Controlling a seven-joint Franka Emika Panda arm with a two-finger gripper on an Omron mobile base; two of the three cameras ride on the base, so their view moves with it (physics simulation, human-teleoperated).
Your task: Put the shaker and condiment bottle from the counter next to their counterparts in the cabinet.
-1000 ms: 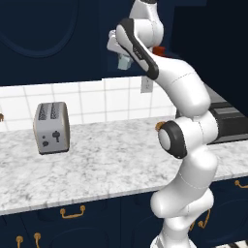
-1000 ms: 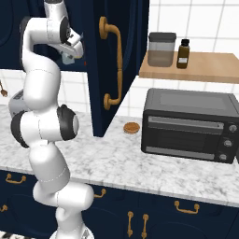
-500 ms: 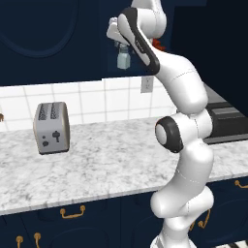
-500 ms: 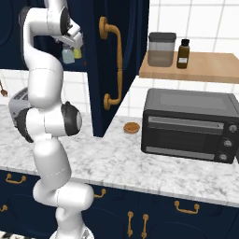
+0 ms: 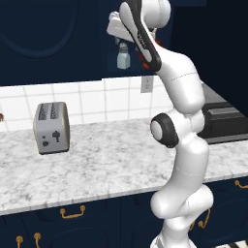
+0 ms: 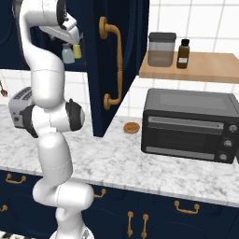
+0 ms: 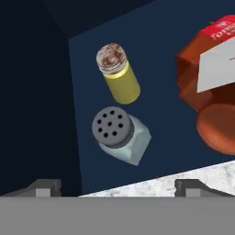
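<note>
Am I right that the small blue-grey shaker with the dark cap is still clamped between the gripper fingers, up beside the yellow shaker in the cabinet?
Not clamped. The hand view shows the blue-grey shaker standing free beside the yellow shaker on the cabinet shelf, with the gripper open and its fingertips well apart.

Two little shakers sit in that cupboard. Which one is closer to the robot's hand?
The pale blue-grey shaker with the dark holed cap; the yellow shaker with the silver cap stands beyond it.

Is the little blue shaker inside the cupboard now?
Yes. The shaker stands upright on the cabinet shelf beside the yellow shaker, with the open gripper apart from it.
</note>
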